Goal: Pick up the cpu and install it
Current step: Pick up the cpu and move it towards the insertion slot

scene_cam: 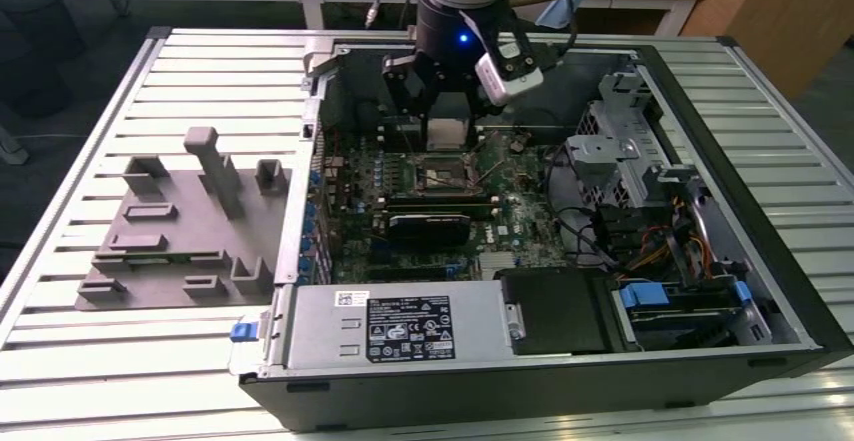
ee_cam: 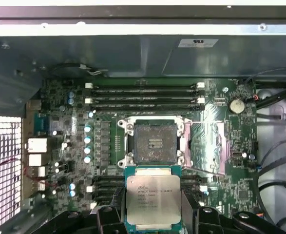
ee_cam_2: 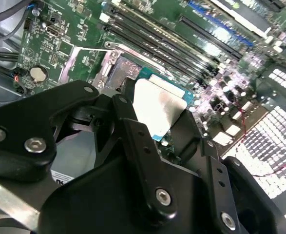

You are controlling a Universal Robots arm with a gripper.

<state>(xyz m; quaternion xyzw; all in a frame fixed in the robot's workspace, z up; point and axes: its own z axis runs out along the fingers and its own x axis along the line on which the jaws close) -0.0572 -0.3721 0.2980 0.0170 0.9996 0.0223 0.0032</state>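
The gripper [scene_cam: 447,121] is closed on the cpu [ee_cam: 153,200], holding its two side edges so that the flat top is free. It hangs inside the open computer case [scene_cam: 534,391], over the green board [ee_cam: 74,122], just beside the empty socket [ee_cam: 156,144]. The cpu is level and square, with a pale silver top and a greenish rim.

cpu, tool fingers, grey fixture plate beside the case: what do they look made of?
cpu: pale silver metal lid with a dull, slightly smudged sheen, on a greenish board edge.
tool fingers: matte black with bright screw heads set in; coated metal or hard plastic, can't tell which.
fixture plate: uniform flat grey with no glare and blocky moulded-looking uprights; probably plastic.
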